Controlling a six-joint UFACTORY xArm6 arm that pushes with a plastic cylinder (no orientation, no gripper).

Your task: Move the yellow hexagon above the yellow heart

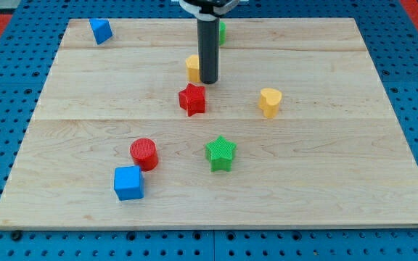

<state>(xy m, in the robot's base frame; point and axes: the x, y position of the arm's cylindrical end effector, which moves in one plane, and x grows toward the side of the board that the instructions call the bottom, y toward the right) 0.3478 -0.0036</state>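
The yellow hexagon (192, 67) sits at the view's upper middle, partly hidden behind my rod. My tip (208, 81) rests right against its right side. The yellow heart (270, 101) stands to the view's right and a little lower than the hexagon, about a hundred pixels from my tip. A red star (192, 99) lies just below the hexagon and my tip.
A green star (220, 153) lies below the middle. A red cylinder (144, 154) and a blue cube (128, 183) sit at lower left. A blue block (101, 30) is at top left. A green block (222, 31) peeks out behind the rod at the top.
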